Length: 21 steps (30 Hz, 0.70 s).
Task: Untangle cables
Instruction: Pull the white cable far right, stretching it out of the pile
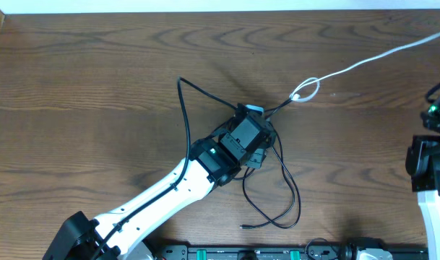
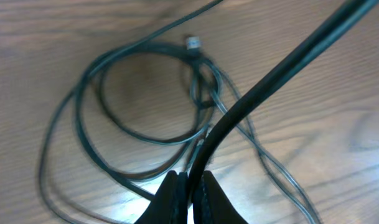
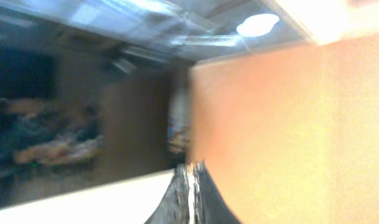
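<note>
Thin black cables (image 1: pixel 186 115) lie in loose loops (image 1: pixel 290 195) at the table's middle. A thin white cable (image 1: pixel 364 63) runs from a small loop (image 1: pixel 306 89) near the tangle to the top right edge. My left gripper (image 1: pixel 254 114) hovers over the tangle, shut on a black cable (image 2: pixel 270 81) that rises taut from its jaws (image 2: pixel 189 177). Below it, black loops (image 2: pixel 145 134) with a small plug end (image 2: pixel 192 42) rest on the wood. My right gripper (image 3: pixel 190 171) is raised, facing the room, shut with a thin white strand between its fingers, seemingly the white cable.
The right arm's forearm shows at the table's right edge. A black rail (image 1: pixel 277 253) runs along the front edge. The wooden table (image 1: pixel 97 87) stretches left and back of the tangle.
</note>
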Each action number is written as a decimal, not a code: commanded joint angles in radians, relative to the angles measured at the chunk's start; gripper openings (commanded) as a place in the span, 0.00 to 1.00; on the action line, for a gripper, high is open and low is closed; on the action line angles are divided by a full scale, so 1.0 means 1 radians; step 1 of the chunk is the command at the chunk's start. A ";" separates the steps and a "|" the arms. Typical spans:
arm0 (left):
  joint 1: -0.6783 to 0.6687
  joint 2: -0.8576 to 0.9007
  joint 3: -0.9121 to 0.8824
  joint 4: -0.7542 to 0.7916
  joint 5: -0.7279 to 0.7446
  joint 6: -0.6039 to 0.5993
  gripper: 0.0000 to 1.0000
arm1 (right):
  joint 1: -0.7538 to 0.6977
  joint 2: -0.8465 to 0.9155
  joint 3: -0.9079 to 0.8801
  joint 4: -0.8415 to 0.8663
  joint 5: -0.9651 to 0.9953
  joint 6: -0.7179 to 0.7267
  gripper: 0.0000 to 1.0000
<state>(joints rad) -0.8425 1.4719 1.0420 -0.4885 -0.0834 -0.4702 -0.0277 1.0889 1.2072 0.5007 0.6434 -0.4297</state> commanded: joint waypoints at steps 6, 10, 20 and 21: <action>0.002 0.011 0.000 -0.126 -0.307 -0.006 0.07 | -0.019 -0.014 0.022 0.095 0.143 -0.335 0.01; 0.002 0.011 0.000 -0.151 -0.356 -0.006 0.07 | -0.024 -0.027 0.022 0.095 0.176 -0.346 0.01; 0.002 0.011 0.000 -0.151 -0.356 -0.025 0.07 | -0.043 -0.061 0.022 0.039 0.163 -0.282 0.01; 0.002 0.011 0.000 -0.151 -0.356 -0.025 0.07 | -0.043 -0.063 0.022 0.027 0.144 -0.282 0.01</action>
<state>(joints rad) -0.8425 1.4719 1.0420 -0.6327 -0.4026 -0.4751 -0.0654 1.0393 1.2095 0.5472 0.8192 -0.7349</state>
